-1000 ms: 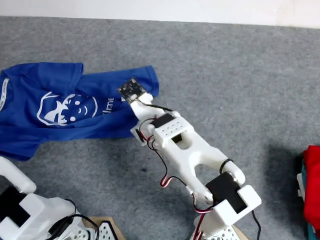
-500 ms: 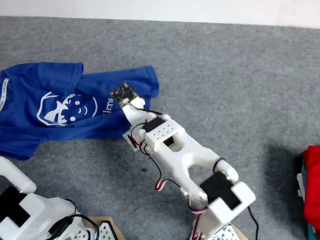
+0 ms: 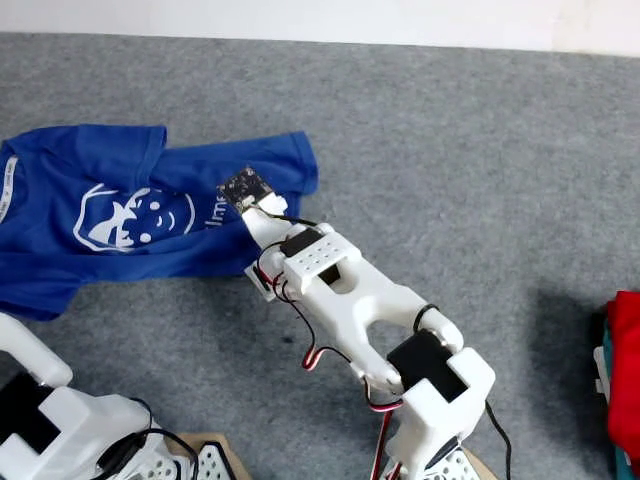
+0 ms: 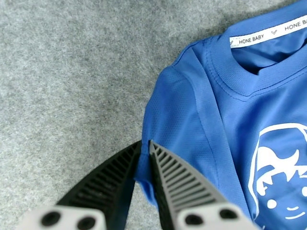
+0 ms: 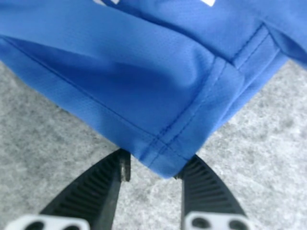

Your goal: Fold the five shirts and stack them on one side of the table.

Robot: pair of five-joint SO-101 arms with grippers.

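Observation:
A blue shirt (image 3: 130,215) with a white print lies spread on the grey table (image 3: 470,150) at the left. My right arm (image 3: 315,265) stretches from the front to the shirt's lower right hem. In the right wrist view my right gripper (image 5: 157,165) is part shut, one finger (image 5: 112,179) on each side of the hem corner of the blue shirt (image 5: 144,81). My left gripper (image 4: 145,145) is shut on the sleeve edge of the blue shirt (image 4: 225,124), close to the collar. My left arm (image 3: 30,365) sits at the front left corner.
Red cloth (image 3: 626,365) lies at the table's right edge. A pale wall strip (image 3: 320,18) runs along the far side. Bare grey table spreads over the middle and right.
My right arm has swung a little to the left, bringing its wrist further over the shirt's hem. The shirt and the left arm have stayed put.

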